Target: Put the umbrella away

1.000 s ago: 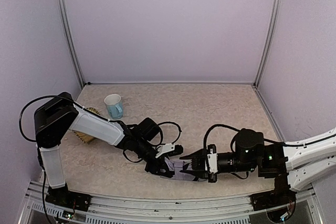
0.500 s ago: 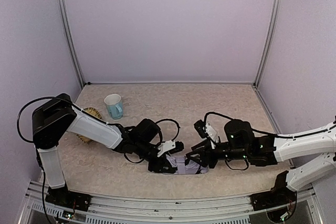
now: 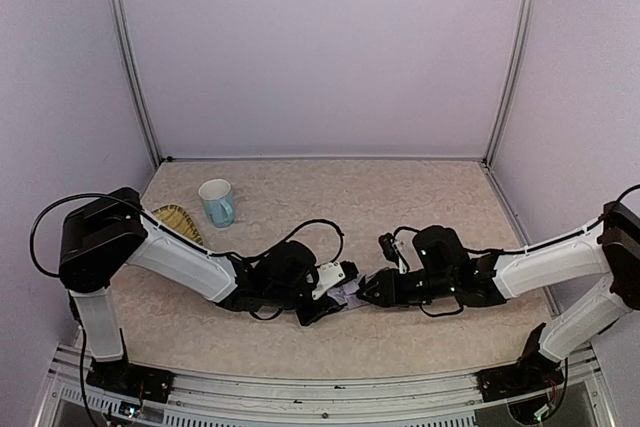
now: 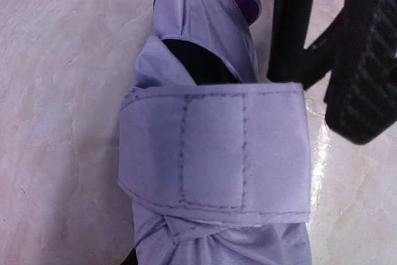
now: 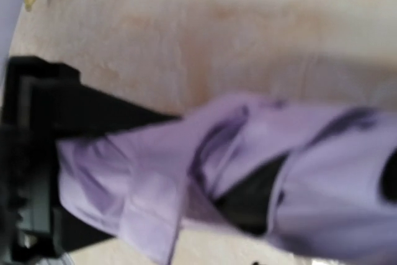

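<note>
The umbrella (image 3: 350, 294) is a folded pale lavender bundle low on the table between my two grippers; only a small patch shows from above. In the left wrist view the umbrella (image 4: 214, 153) fills the frame, its stitched strap wrapped round it and black lining showing at a fold. It runs out of the frame's bottom where my left gripper (image 3: 335, 292) grips it; my own fingers are hidden. My right gripper (image 3: 372, 289) is by the umbrella's far end, its black fingers (image 4: 366, 85) apart, with nothing between them. The right wrist view is blurred and shows the umbrella (image 5: 186, 172).
A pale blue mug (image 3: 216, 201) stands at the back left. A yellow woven thing (image 3: 180, 219) lies beside it, partly behind my left arm. Black cables loop over both forearms. Pale lilac walls with metal posts close in three sides.
Both grippers moved away from the near edge toward the table's middle and closer together. The umbrella moved with the left gripper, and less of it shows from above.
</note>
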Available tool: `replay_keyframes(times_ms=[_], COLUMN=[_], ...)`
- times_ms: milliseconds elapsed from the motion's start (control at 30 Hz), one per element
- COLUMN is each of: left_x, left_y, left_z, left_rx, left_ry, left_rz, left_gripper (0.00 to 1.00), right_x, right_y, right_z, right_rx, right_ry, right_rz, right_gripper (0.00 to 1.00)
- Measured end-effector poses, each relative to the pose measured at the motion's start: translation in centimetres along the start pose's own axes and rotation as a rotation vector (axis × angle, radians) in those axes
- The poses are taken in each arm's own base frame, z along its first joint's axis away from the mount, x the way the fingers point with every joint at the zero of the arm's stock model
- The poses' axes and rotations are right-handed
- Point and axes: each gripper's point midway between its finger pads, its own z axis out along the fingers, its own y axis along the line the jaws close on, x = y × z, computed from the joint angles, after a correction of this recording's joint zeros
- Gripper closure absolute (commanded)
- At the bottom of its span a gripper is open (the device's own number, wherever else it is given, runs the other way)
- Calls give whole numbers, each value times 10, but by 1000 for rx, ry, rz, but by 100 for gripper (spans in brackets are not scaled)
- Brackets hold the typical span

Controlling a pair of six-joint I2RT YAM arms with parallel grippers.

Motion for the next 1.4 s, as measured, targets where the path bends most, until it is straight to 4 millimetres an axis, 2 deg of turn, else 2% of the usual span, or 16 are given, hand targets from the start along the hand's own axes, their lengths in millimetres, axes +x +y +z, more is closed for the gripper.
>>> replay_keyframes(times_ms=[167, 300, 367, 567, 700, 833, 867, 1133, 1400], left_x=[0, 0, 0, 0, 0, 0, 0, 0, 0], left_y=[5, 5, 5, 5, 5, 6, 6, 7, 14], left_z=[0, 1, 1, 1, 1, 1, 2, 3, 7], left_rx=[-31, -36, -38, -39, -40, -40, -41, -45, -47], left_ry=[-2, -3, -5, -6, -6, -5, -6, -1, -7], left_rz=[0, 5, 10, 17, 19, 20, 21, 26, 32], left_gripper=[100, 100, 100, 100, 100, 100, 100, 100, 100], right_x=[1, -3, -7, -15, -15, -13, -13, -12, -27], right_y=[5, 9, 8, 2, 1, 1, 0, 0, 9], right_z=[9, 8, 8, 12, 22, 24, 24, 23, 13], right_rx=[-21, -41, -49, -44, -44, -45, -43, -50, -61], right_ry=[33, 26, 17, 0, 26, 37, 39, 54, 63], right_rz=[14, 27, 44, 73, 79, 78, 77, 68, 42], right_gripper=[70, 59, 57, 72, 76, 98, 100, 100, 100])
